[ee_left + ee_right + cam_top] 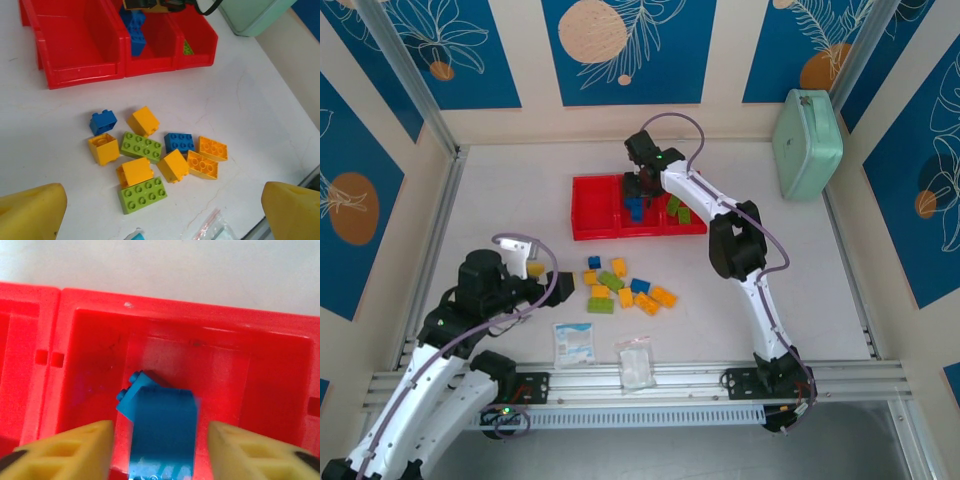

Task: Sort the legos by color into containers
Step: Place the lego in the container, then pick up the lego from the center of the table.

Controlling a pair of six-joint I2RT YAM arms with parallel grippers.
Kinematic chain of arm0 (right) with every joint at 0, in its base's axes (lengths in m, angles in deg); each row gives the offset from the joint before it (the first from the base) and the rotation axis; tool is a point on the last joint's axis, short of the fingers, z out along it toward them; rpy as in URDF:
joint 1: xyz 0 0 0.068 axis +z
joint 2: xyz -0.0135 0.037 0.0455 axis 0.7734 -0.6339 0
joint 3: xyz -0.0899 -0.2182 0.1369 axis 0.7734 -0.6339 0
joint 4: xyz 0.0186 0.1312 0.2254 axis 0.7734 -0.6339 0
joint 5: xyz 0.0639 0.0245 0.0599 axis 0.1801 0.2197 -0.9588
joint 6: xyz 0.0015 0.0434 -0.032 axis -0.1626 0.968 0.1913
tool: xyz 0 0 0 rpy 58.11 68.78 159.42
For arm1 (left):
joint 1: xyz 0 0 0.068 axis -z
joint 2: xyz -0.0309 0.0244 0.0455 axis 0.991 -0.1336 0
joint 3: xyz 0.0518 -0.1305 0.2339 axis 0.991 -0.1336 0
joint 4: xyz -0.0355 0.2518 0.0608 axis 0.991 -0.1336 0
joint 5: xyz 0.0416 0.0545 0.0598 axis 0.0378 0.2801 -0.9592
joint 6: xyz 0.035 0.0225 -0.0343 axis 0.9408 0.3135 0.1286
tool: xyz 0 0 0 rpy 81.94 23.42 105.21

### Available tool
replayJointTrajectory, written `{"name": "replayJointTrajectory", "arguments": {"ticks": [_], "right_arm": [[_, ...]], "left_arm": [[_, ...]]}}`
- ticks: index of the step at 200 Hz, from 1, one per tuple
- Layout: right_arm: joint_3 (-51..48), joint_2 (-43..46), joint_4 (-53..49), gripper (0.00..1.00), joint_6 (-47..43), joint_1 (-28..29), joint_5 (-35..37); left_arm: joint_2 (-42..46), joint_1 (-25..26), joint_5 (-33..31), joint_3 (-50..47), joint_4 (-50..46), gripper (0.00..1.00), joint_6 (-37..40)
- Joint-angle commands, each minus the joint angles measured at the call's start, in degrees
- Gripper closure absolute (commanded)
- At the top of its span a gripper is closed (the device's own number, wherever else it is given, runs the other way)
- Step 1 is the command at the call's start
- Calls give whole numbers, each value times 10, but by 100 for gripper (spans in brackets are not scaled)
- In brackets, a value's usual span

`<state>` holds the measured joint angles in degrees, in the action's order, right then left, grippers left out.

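Note:
The red tray (582, 232) lies at the back middle of the table. My right gripper (640, 186) hangs open over its middle compartment (280, 390). A blurred blue brick (162, 425) sits between the fingers with a gap on each side, above another blue brick (128, 396). Green bricks (677, 208) lie in the right compartment; the left compartment (75, 40) is empty. My left gripper (160, 220) is open to the left of the loose pile (620, 288) of yellow, blue and green bricks, such as a green oblong one (143, 195) and a blue one (103, 121).
A mint-green case (807, 142) stands at the back right. Two clear packets (574, 343) (637, 362) lie near the front rail (670, 380). Walls enclose the table on three sides.

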<state>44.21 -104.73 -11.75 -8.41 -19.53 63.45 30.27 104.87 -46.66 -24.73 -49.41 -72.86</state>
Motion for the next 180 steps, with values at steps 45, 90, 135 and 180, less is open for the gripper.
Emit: {"name": "replayJointTrajectory", "arguments": {"ticks": [45, 90, 135, 180], "right_arm": [[-95, 165, -2, 7, -3, 7, -36], [-288, 363, 63, 3, -13, -9, -60], [-512, 566, 135, 3, -17, -54, -105], [-670, 677, 147, 4, 0, -127, -146]], "left_arm": [[-58, 72, -113, 54, -89, 1, -38], [-150, 86, -62, 63, -60, 1, -95], [-228, 131, -129, 100, -62, 3, -116], [-355, 143, -155, 151, -67, 10, -112]]}}
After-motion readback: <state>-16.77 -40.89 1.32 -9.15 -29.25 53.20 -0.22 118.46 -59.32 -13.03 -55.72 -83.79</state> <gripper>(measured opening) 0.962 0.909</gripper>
